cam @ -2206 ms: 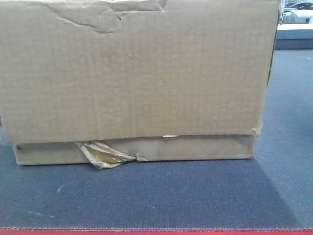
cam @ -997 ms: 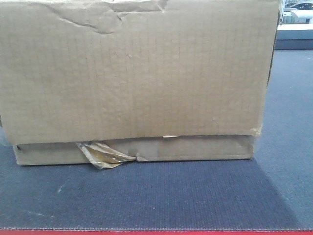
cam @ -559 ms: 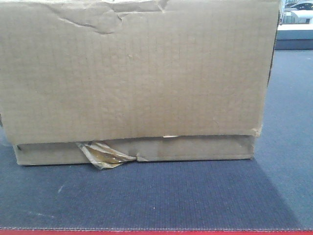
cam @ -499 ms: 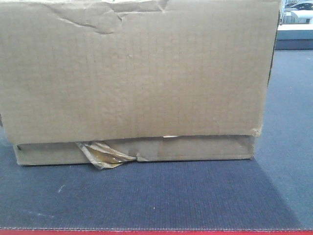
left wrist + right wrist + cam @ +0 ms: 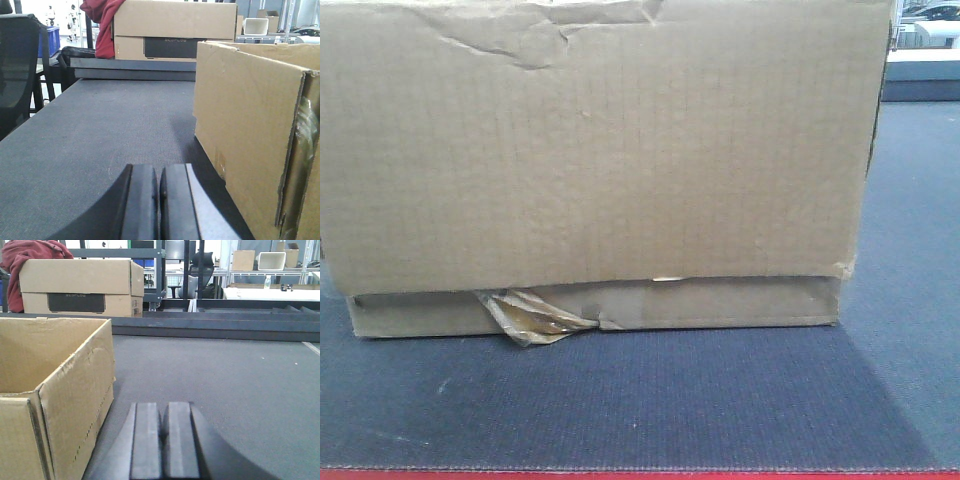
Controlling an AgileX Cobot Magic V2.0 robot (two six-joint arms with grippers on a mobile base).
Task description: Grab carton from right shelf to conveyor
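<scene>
Resting place: the carton (image 5: 600, 150) sits flat on the conveyor (image 5: 650, 400), between the two arms, behind the red edge strip (image 5: 640, 474).
Carton, build: open-topped corrugated board, creased near the upper edge, tape tuft (image 5: 535, 318) loose at the base.
Carton, handling: probably light and bulky; walls stiff but crushable; not slippery.
Carton, hold: best pressed on the two opposite side walls, low, away from the crease.
Left gripper (image 5: 159, 202): pads pressed together, nothing held; just beside the carton wall, apart from it.
Right gripper (image 5: 162, 445): pads together, empty; just beside the opposite wall, apart from it.
Background: another printed box (image 5: 80, 287), red cloth (image 5: 102, 22).
</scene>
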